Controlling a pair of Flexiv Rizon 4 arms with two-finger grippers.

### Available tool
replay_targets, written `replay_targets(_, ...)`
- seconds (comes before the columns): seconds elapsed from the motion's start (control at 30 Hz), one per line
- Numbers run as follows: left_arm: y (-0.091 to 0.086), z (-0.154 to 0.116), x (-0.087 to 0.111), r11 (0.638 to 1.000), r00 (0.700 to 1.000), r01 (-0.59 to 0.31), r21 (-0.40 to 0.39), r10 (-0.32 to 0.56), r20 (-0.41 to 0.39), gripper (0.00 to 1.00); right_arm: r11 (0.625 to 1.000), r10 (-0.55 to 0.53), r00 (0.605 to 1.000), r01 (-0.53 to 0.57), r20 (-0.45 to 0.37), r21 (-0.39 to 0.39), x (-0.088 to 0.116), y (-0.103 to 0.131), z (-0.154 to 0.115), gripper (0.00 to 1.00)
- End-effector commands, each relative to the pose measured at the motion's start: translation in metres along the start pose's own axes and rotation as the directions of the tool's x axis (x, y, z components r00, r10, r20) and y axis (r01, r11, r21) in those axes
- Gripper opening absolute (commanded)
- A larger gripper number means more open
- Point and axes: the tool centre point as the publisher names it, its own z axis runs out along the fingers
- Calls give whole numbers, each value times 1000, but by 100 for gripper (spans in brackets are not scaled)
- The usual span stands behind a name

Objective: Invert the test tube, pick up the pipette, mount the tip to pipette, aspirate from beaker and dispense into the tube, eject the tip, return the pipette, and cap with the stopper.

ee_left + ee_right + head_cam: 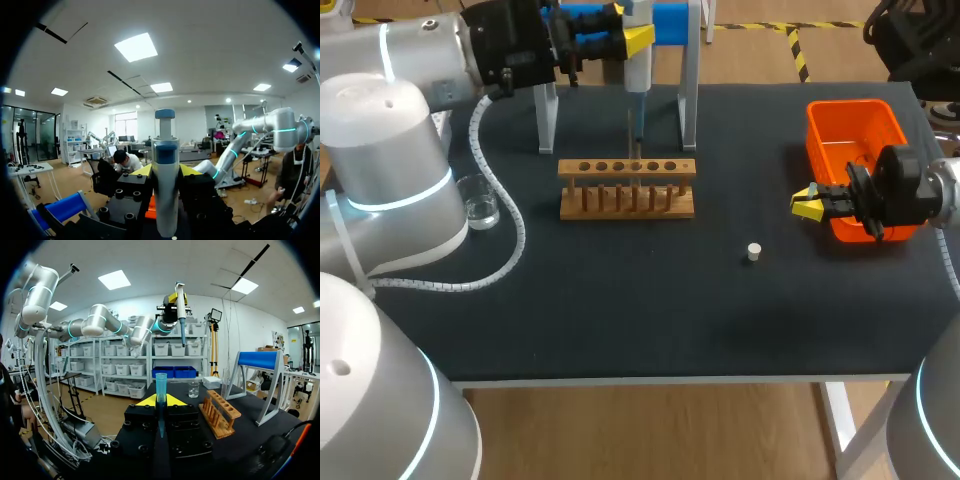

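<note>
My left gripper (636, 42) is clamped on the pipette (638, 72) and holds it upright near the far edge of the table (620, 320), above the wooden rack (627, 188) at the middle. My right gripper (807, 204) pinches a blue tip (160, 385) near the right edge, beside the orange bin (850, 106). The beaker (480, 203) stands by the left edge. The white stopper (753, 251) lies right of centre.

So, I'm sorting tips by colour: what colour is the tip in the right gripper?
Light blue tip, best in the right wrist view.
</note>
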Motion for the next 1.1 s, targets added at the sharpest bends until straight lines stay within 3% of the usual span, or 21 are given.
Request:
replay_targets(0.03,-3,8,5,1000,1000,8,-3,-8,1,0,1000,0,1000,0,1,1,1,0,-1,0)
replay_targets(0.5,-9,9,11,1000,1000,11,-15,-11,-18,0,1000,0,1000,0,1,1,1,0,-1,0)
replay_targets(1.1,-4,5,9,999,1000,19,-28,-19,-21,0,1000,0,1000,0,1,1,1,0,-1,0)
